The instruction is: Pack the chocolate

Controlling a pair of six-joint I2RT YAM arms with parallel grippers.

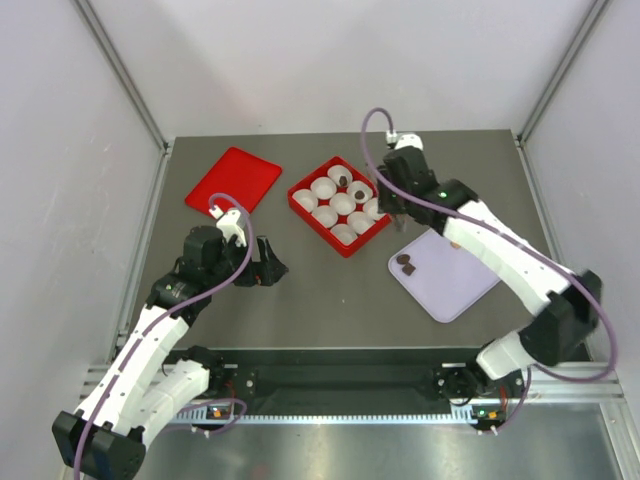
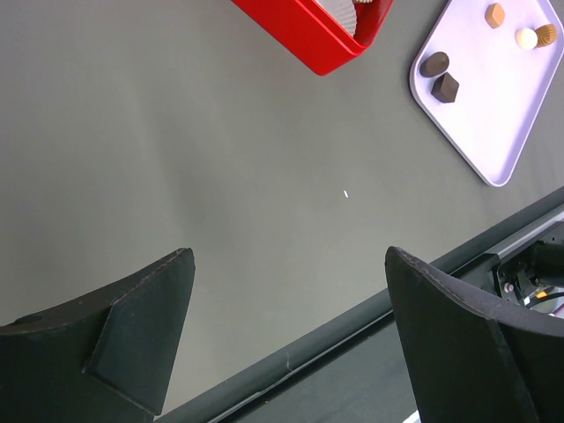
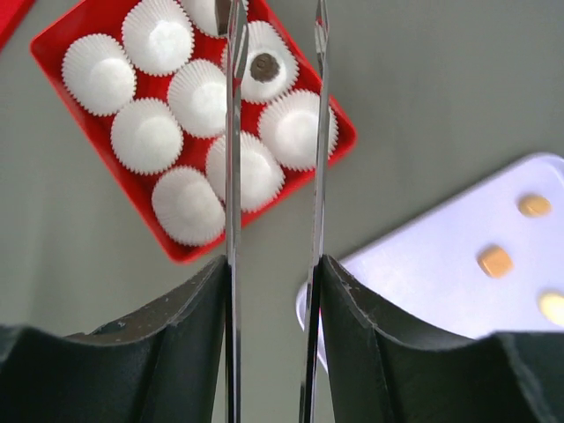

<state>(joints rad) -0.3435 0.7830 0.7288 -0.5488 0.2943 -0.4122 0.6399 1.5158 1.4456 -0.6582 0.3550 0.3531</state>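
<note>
While your right gripper (image 3: 275, 26) hangs over the box (image 3: 342, 137), blades (image 3: 233, 132) slightly apart and empty, and your left gripper (image 2: 291, 335) gapes idle, head to the tray (image 3: 423, 264) for another chocolate (image 3: 495, 261).

Left arm (image 1: 150, 335): runs from its base at the near-left corner up and inward, wrist bent so the left gripper (image 1: 268, 265) points toward the centre. In the left wrist view the left gripper (image 2: 291, 264) has its two black fingers (image 2: 141, 335) spread wide, with clear space between them.

Right arm (image 1: 520, 270): elbow pushed out to the far right, forearm reaching back up and left, wrist tipped down. Right gripper (image 1: 392, 208) points downward. In the right wrist view the right gripper (image 3: 278, 22) carries two thin metal blades (image 3: 233, 176), parallel, with a narrow gap between them.
</note>
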